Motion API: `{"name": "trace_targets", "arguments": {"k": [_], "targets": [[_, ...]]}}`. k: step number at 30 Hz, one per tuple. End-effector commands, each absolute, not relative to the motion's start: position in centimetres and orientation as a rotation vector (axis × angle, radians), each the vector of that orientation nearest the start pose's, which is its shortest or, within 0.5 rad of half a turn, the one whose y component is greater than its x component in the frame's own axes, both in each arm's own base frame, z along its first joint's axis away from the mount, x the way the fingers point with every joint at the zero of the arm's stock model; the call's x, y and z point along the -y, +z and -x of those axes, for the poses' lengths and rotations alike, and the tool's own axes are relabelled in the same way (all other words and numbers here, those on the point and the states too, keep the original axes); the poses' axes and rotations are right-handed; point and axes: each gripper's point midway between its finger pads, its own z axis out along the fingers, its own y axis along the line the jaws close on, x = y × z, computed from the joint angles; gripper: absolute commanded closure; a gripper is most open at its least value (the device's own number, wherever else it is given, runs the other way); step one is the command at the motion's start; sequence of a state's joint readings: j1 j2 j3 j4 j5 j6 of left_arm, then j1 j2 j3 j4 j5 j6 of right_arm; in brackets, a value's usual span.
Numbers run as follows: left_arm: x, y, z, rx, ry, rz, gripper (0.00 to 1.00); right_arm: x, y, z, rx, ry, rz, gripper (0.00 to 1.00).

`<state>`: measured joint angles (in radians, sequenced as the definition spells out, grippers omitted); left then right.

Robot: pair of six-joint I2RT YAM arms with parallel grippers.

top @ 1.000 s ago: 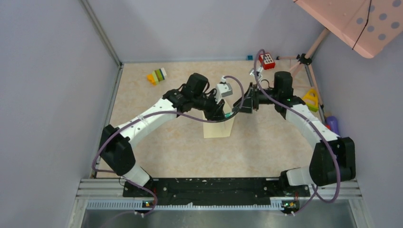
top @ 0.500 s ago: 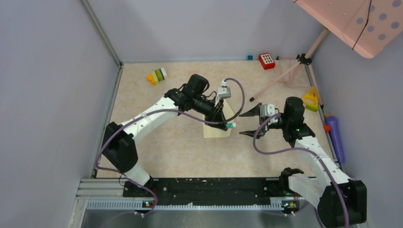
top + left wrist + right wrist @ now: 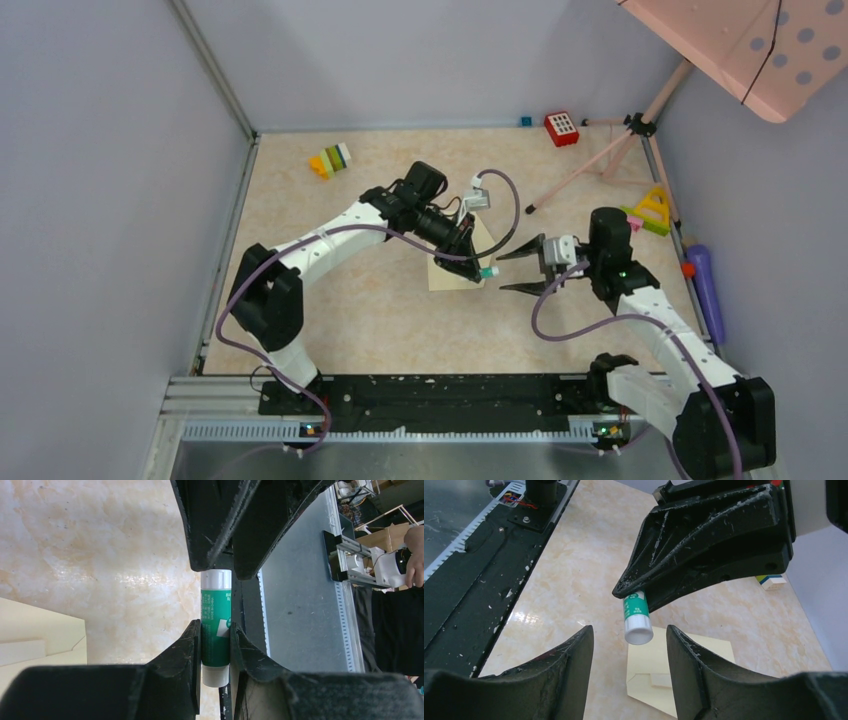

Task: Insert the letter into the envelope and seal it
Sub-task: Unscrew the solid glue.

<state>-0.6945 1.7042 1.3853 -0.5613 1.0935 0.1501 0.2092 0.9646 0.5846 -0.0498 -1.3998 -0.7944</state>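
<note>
On the counter (image 3: 350, 300) the envelope (image 3: 452, 278) lies flat at mid-field, directly below my left jaws, which are clamped on a glue stick (image 3: 637, 617). The stick's long axis points straight at the right jaws. Those stand apart, with the stick's free end reaching just between their tips, seemingly untouched. I'd close there next.
</note>
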Motion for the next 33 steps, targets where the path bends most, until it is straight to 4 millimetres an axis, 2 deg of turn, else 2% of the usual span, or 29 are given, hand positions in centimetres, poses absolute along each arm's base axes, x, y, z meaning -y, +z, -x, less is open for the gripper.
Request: {"name": "trace_targets", "arguments": {"k": [1, 6, 16, 22, 27, 33], "targets": [[36.2, 21.9, -18.9, -1.836, -1.630, -1.422, 1.00, -21.9, 22.9, -18.4, -0.822, 0.926, 1.498, 0.48], [36.1, 21.9, -18.9, -1.832, -1.619, -1.425, 1.00, -22.0, 22.6, -18.6, -0.840, 0.938, 1.496, 0.58], [36.1, 21.8, -19.0, -1.826, -1.575, -1.448, 1.00, -22.3, 22.4, -18.4, -0.847, 0.983, 1.496, 0.68], [36.1, 21.9, -19.2, -1.826, -1.531, -1.456, 1.00, -22.4, 22.5, -18.1, -0.864, 1.031, 1.493, 0.83], [35.9, 22.0, -21.5, -1.833, -1.325, -1.419, 1.00, -22.6, 22.9, -18.6, -0.999, 1.153, 1.441, 0.94], [34.6, 22.3, -25.7, -1.846, -0.985, -1.290, 1.00, -23.2, 23.5, -21.1, -1.311, 1.336, 1.286, 0.95]]}}
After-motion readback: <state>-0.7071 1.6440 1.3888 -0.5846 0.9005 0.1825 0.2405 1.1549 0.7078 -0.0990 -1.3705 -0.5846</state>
